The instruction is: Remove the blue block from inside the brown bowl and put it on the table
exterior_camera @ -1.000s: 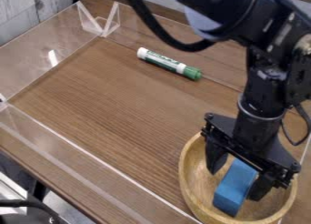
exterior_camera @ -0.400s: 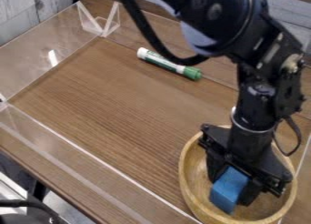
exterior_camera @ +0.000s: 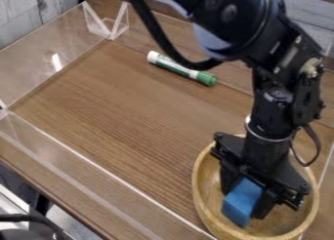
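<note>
The blue block [exterior_camera: 240,203] is lying inside the brown bowl [exterior_camera: 205,198], its long axis running near-left to far-right. The gripper [exterior_camera: 248,191] is closing around its far part, apparently clamping it. Lifting and placing on the table [exterior_camera: 117,117] are remaining.

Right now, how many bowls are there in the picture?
1. The bowl sits at the lower right, on the table, under the tool. The tool's arm could hide something behind it.
</note>
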`<state>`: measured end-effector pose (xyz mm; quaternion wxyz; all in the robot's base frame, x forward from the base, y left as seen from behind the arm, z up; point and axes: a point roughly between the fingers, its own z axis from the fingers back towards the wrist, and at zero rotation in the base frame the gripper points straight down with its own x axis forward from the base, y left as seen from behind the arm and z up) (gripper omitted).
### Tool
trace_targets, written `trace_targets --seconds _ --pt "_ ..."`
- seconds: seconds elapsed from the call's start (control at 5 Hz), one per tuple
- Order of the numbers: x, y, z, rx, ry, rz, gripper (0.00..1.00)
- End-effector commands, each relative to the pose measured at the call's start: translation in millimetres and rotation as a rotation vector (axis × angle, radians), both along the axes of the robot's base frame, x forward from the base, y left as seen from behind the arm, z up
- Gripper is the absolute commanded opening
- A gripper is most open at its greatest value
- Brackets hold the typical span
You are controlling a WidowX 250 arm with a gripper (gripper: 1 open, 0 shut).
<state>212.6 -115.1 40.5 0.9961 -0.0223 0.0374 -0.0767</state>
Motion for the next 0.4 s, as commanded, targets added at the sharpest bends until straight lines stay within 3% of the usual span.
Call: trace_targets --seconds 0.0,0.2 --pt "11.4 -1.5 23.0 -0.024 -0.062 0.004 0.0" --pt "10.9 0.8 29.5 -0.02 -0.058 0.004 0.0"
